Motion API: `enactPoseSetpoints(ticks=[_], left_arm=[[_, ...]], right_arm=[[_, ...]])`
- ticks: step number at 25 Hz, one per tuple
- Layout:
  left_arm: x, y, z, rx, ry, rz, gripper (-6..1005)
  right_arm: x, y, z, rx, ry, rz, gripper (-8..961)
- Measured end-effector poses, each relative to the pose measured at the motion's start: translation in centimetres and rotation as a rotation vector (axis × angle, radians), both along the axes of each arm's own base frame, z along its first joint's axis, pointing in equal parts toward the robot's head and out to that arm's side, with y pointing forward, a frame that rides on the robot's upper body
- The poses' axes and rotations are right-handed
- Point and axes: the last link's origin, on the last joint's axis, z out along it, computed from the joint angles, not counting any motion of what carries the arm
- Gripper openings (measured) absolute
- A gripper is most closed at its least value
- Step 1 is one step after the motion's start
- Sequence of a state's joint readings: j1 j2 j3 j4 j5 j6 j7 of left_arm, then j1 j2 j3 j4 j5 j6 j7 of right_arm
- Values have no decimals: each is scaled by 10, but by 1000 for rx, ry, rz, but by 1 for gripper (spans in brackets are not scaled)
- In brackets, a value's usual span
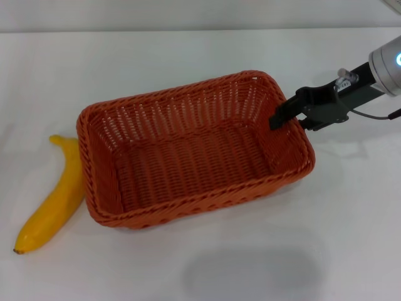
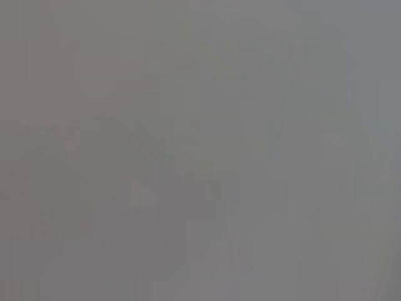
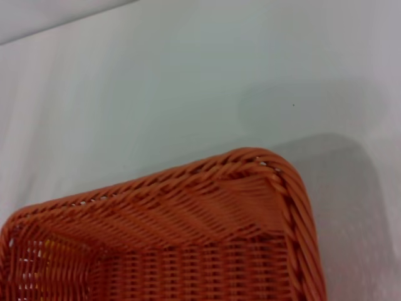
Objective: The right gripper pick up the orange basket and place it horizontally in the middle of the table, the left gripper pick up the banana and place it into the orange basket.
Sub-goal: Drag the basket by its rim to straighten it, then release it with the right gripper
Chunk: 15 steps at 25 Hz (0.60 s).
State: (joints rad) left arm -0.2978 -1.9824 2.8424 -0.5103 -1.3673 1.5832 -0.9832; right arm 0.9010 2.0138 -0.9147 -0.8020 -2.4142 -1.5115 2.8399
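The orange basket (image 1: pixel 194 157) lies lengthways across the middle of the white table (image 1: pixel 351 238), with nothing inside it. My right gripper (image 1: pixel 292 121) reaches in from the right and straddles the basket's right rim, one black finger inside and one outside, opening to let go of the rim. One corner of the orange basket (image 3: pixel 188 244) shows close up in the right wrist view, with bare table (image 3: pixel 188 81) beyond it. The yellow banana (image 1: pixel 55 195) lies on the table just left of the basket, almost touching its left wall. My left gripper is out of sight; its wrist view is a blank grey.
A soft shadow (image 1: pixel 250 273) falls on the table in front of the basket. The table's far edge (image 1: pixel 188 30) runs along the top of the head view.
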Motion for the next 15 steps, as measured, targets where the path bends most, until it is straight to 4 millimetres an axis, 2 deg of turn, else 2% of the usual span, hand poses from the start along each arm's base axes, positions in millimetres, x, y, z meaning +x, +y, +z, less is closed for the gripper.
enactPoseSetpoints(ticks=[7,15], left_arm=[[-2,-4,1,13,-6,7,704],[1,0,-4,12,-24,-3,704]], right_arm=[[4,-9,5,-40,-7,5,530],[11,-27,14,-97,-7,9,530]])
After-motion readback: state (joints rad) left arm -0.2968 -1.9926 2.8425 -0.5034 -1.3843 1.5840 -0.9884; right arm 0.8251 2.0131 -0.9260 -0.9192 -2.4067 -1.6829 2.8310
